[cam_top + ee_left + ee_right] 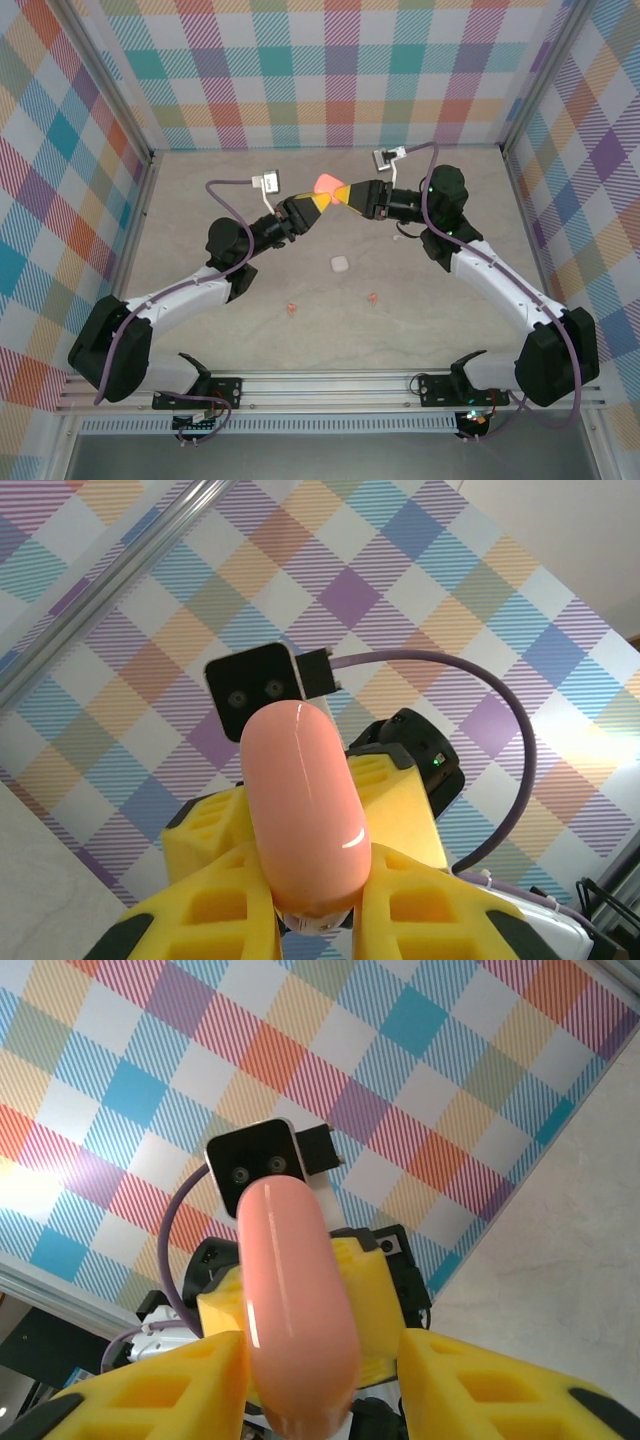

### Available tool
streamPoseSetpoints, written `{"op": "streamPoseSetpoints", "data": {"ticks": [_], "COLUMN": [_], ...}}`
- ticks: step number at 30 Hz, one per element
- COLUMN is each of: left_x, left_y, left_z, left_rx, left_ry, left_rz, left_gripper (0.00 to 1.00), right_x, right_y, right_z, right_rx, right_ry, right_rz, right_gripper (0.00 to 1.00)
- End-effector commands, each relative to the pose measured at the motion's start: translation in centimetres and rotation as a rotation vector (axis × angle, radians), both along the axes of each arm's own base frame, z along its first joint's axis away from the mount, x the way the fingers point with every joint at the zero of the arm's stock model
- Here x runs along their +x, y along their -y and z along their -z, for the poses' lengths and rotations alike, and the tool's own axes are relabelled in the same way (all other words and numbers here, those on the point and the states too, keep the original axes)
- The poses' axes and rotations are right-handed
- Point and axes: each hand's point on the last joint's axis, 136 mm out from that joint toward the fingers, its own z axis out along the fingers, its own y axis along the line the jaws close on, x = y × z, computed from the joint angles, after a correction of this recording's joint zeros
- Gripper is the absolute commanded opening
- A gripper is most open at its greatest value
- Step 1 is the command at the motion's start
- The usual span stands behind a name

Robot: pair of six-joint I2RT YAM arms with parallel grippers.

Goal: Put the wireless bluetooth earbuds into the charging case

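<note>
My left gripper (pixel 312 203) pinches narrow on the glossy coral-pink pill-shaped charging case (pixel 326 185), held up at the table's 12 o'clock side. My right gripper (pixel 343 192) meets it from 3 o'clock. Its yellow fingers (pixel 480 1385) straddle the case with a gap on one side, part-open and not gripping. Both arms reach inward, elbows out. On the pale beige tabletop (pixel 200 200), a small white rounded case (pixel 340 264) lies at 6 o'clock of the pink one. Two coral-pink earbuds rest at its 7 o'clock (pixel 291 309) and 5 o'clock (pixel 372 297). Pastel plaid walls (pixel 320 70) surround the table.

Pink case (pixel 298 1290) between right gripper (pixel 325 1385) fingers
</note>
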Motion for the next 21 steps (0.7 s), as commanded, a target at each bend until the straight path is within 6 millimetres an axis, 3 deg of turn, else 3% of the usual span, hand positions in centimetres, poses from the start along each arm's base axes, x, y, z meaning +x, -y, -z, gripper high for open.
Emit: {"op": "streamPoseSetpoints", "data": {"ticks": [1, 7, 9, 14, 18, 21], "left_x": [-1.2, -1.1, -1.1, -1.6, -1.8, -2.4], "left_y": [-0.2, 0.4, 0.5, 0.1, -1.1, -2.0], "left_z": [-2.8, -2.2, -1.9, -1.1, 0.4, 1.0], "left_rx": [-0.058, 0.022, 0.065, 0.201, 0.338, 0.414], "left_ry": [0.081, 0.079, 0.078, 0.118, 0.098, 0.11], "left_rz": [0.018, 0.009, -0.003, -0.048, -0.114, -0.124], "left_gripper": [0.08, 0.13, 0.21, 0.55, 0.62, 0.63], "right_x": [-0.8, -1.1, -1.4, -2.2, -2.3, -2.6], "right_y": [-0.2, -0.1, -0.1, 0.4, 1.1, 1.4], "right_z": [-2.0, -1.3, -1.2, -0.7, -0.1, 0.1], "right_rx": [0.035, 0.006, -0.007, -0.104, -0.237, -0.29], "right_ry": [0.074, 0.078, 0.097, 0.187, 0.276, 0.329], "right_rz": [-0.035, -0.037, -0.041, -0.035, 0.002, -0.01], "right_gripper": [0.36, 0.16, 0.16, 0.12, 0.09, 0.14]}}
